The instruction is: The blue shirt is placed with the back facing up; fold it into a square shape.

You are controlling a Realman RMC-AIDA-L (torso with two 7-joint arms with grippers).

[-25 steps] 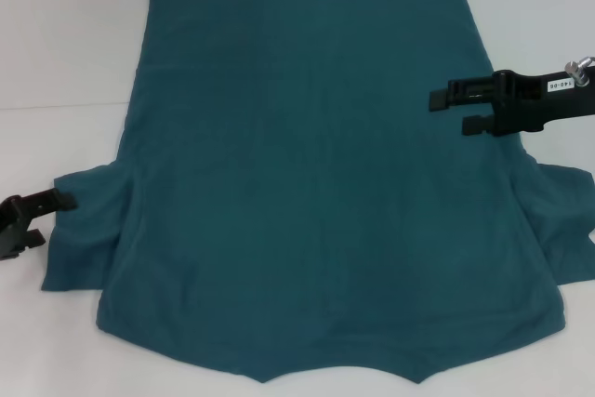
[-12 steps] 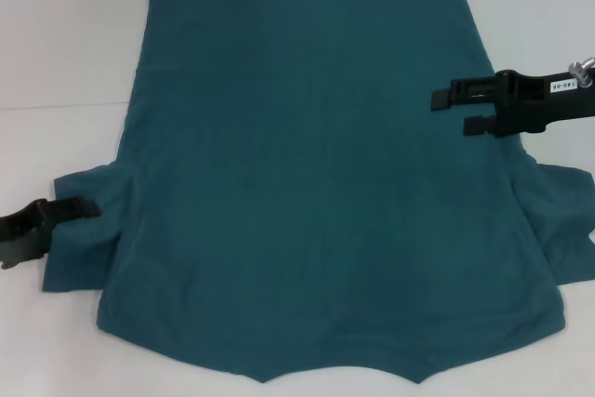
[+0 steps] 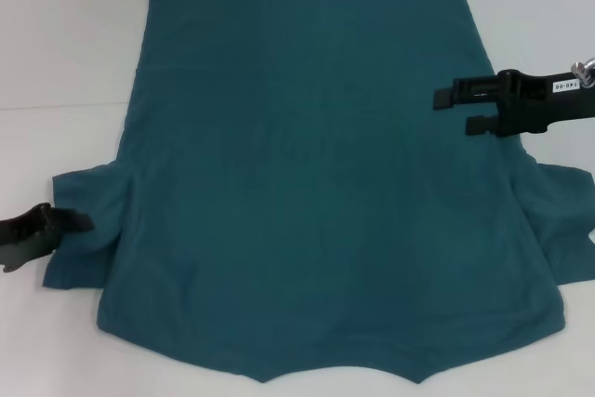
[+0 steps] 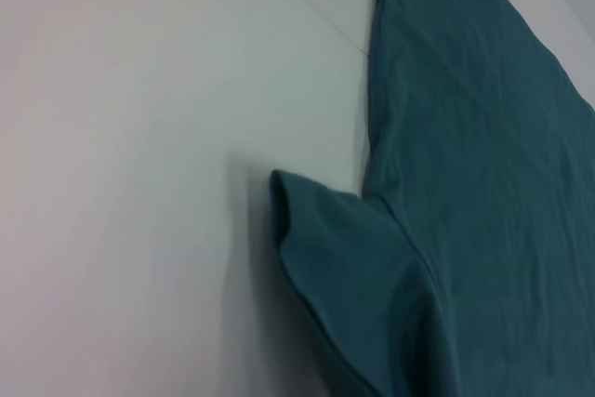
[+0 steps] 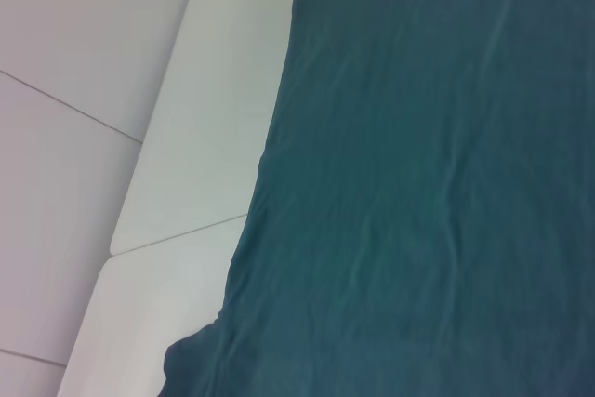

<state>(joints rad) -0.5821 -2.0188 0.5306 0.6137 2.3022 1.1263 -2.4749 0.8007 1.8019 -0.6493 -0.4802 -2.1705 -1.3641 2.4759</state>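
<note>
The blue shirt (image 3: 307, 183) lies flat on the white table (image 3: 65, 44), plain side up, hem at the far end and neck notch at the near edge. My left gripper (image 3: 58, 232) is low at the outer edge of the left sleeve (image 3: 88, 253), open, one finger lying over the sleeve hem. My right gripper (image 3: 457, 111) is open and empty, hovering above the shirt's right side, well ahead of the right sleeve (image 3: 558, 220). The left wrist view shows the left sleeve (image 4: 353, 267) slightly rumpled. The right wrist view shows the shirt body (image 5: 418, 183).
Bare white table surrounds the shirt on the left (image 4: 139, 183) and far side (image 5: 186, 165). A seam line in the table (image 3: 56, 106) runs along the left. The shirt's near edge reaches the bottom of the head view.
My left gripper has moved right to the left sleeve's edge and then dropped lower and tilted. The right gripper has stayed nearly still. The shirt has not shifted.
</note>
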